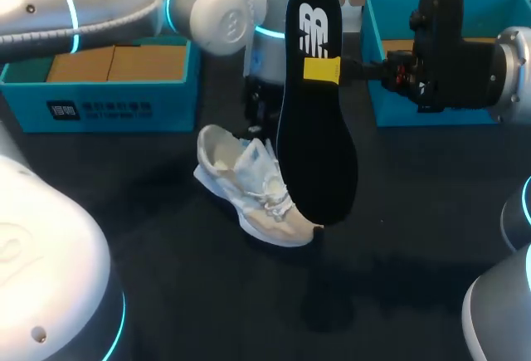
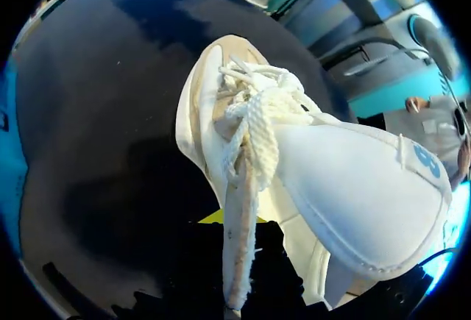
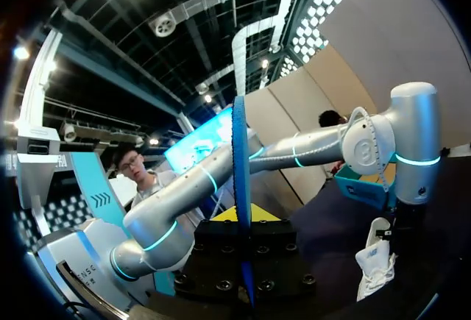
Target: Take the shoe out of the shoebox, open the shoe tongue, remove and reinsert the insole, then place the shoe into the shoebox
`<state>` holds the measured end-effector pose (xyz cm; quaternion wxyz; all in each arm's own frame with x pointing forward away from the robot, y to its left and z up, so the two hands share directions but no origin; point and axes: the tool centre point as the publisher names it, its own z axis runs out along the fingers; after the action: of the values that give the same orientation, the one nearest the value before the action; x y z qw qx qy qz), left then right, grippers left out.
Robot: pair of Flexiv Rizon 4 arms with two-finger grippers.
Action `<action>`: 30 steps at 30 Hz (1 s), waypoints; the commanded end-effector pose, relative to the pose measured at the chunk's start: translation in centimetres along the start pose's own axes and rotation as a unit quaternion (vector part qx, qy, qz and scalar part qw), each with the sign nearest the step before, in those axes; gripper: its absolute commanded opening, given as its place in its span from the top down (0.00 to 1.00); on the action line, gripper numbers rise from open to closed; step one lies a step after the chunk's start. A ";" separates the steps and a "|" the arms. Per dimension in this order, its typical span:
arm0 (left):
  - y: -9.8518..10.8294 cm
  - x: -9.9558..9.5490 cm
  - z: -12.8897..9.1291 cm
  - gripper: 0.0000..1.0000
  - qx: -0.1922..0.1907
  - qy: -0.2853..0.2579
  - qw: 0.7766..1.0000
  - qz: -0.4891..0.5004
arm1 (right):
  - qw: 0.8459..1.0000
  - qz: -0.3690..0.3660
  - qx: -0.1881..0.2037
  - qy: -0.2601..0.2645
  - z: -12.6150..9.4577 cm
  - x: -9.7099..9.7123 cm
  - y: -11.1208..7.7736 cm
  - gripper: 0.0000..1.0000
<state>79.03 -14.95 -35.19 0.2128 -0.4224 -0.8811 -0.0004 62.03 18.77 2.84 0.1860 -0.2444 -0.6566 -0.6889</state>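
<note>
Right claw pinches flat black insole above white laced shoe.

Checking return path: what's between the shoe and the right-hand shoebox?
Head view: only bare table between shoe and shoebox; the insole, clamped in the right pincer, hangs over that stretch and hides part of it.

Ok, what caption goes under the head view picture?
Right fingers hold the black insole upright; the white shoe is held by the left fingers.
</note>
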 end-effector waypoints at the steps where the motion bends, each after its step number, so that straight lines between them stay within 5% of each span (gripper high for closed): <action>1: -0.1 -0.2 -1.1 1.00 -0.018 0.109 0.978 0.178 | 1.000 0.000 -0.003 -0.003 0.4 0.3 -0.1 1.00; 10: -1.1 -0.5 -2.4 1.00 -0.025 0.144 0.936 0.319 | 1.000 0.000 -0.003 -0.003 0.4 0.3 -0.1 1.00; 30: -1.9 -0.4 -3.1 1.00 -0.026 0.116 0.933 0.339 | 1.000 0.000 -0.003 -0.003 0.4 0.3 -0.1 1.00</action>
<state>78.98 -17.13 -32.39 0.2911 -0.6975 -0.6548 0.0001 62.03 18.77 2.84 0.1860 -0.2444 -0.6566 -0.6889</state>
